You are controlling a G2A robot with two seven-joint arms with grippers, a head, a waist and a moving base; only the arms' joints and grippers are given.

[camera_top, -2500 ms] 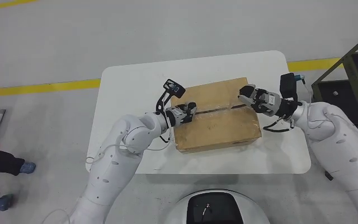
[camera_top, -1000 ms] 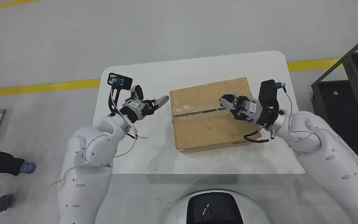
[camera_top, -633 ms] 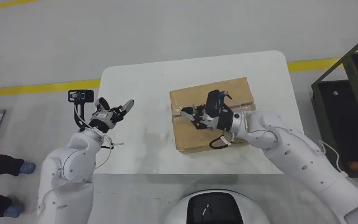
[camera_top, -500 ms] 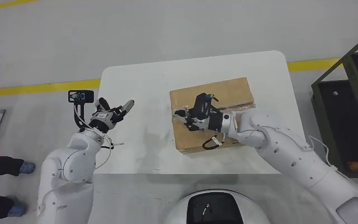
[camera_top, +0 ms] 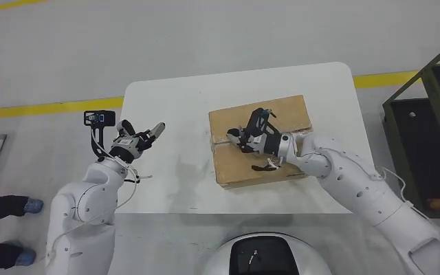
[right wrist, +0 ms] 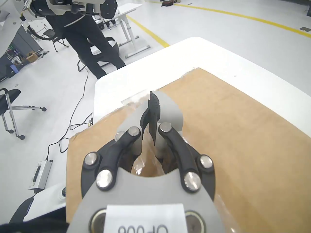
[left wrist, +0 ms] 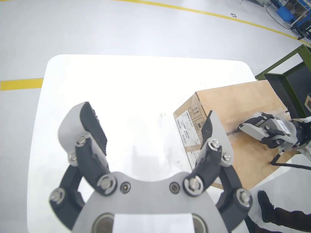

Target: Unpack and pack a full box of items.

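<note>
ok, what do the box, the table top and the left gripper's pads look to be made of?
Box: brown cardboard, matte, with glossy clear tape at its seam.
Table: white, smooth and slightly glossy with faint reflections, likely laminate or plastic.
Left gripper pads: black and ribbed, probably rubber, on bare metal fingers.

Bright, even light.
We see the white bench (left wrist: 136, 86) glare out; the yellow floor line (left wrist: 155, 3) bows near the edges.

a white table (camera_top: 172, 103) with rounded corners carries one closed brown cardboard box (camera_top: 237, 172). the box sits flat on the robot's right half, taped seam facing up, slightly askew to the table's edges.
</note>
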